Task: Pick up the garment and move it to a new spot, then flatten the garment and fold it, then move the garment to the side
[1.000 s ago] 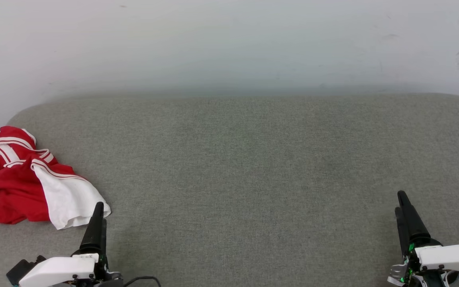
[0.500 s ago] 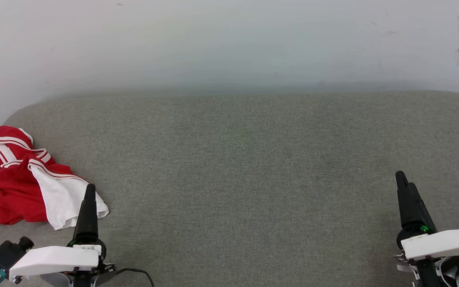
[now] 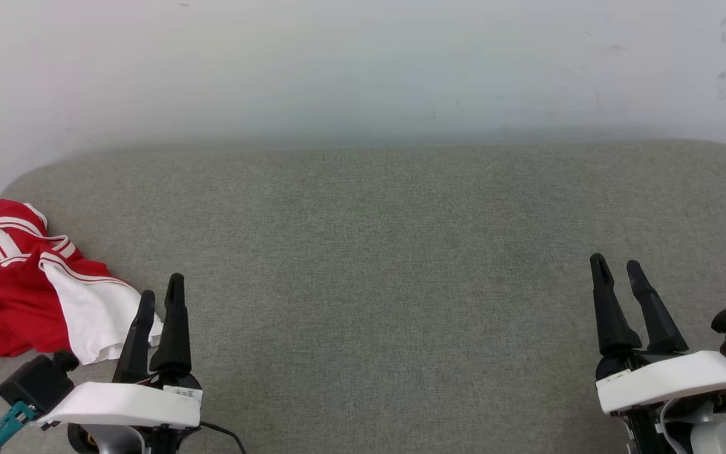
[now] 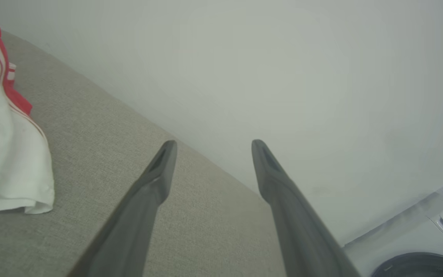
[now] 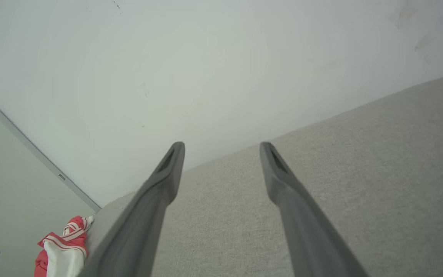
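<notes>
The garment lies crumpled at the left end of the grey fabric surface, red with a white sleeve and striped trim spilling toward the front. My left gripper stands open just right of that white sleeve, with nothing between its fingers. The left wrist view has the sleeve of the garment at its left edge, apart from the left gripper. My right gripper is open and empty at the front right, far from the garment. In the right wrist view the garment is small at the lower left, beyond the right gripper.
A pale wall rises directly behind the surface. The surface's rounded back corners show at left and right. A white appliance with a dark round front sits at the lower right of the left wrist view.
Both wrists have turned, so each gripper now shows two spread fingers instead of one edge-on. Both grippers have moved up. The camera has shifted slightly; the garment lies as before.
</notes>
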{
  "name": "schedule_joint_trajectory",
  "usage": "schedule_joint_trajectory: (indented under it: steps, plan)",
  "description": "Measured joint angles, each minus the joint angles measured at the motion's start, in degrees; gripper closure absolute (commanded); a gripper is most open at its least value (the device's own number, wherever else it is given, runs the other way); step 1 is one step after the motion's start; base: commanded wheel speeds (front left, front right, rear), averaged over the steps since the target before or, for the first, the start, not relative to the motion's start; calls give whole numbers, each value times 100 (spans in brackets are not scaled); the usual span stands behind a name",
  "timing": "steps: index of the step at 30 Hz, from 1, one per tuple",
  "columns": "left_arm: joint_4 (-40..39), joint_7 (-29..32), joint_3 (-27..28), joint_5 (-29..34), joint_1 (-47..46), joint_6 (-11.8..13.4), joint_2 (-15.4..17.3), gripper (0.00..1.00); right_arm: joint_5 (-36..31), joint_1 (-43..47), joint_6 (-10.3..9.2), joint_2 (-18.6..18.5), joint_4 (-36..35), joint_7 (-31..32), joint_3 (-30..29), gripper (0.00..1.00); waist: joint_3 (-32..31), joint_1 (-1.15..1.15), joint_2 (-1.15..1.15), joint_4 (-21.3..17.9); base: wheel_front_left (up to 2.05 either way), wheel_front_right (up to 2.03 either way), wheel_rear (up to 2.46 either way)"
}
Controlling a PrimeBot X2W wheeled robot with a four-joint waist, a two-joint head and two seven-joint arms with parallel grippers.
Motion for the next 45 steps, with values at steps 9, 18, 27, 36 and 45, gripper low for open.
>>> schedule_joint_trajectory:
  steps: [9,18,27,36,45]
  plan:
    - [-232,-148,-415,1170,64,154,31,0,-954,4,0,-1,-107,-156,112,0,22,0,0,-7,0,0,0]
    - [-147,-294,-992,1918,131,552,300,0,-1756,8,1,-1,-136,-302,174,0,32,0,0,-40,0,0,0]
    - [11,-433,-1463,2369,135,916,565,0,-2406,25,1,-1,-143,-427,224,0,34,0,0,-86,0,0,0]
    - [-53,-548,-1633,2776,135,1118,602,0,-3015,39,1,-2,-189,-550,315,0,41,0,0,-114,0,0,0]
    - [-168,-666,-1758,3211,174,1392,660,0,-3374,96,2,-2,-259,-677,331,0,52,0,0,-131,0,0,0]
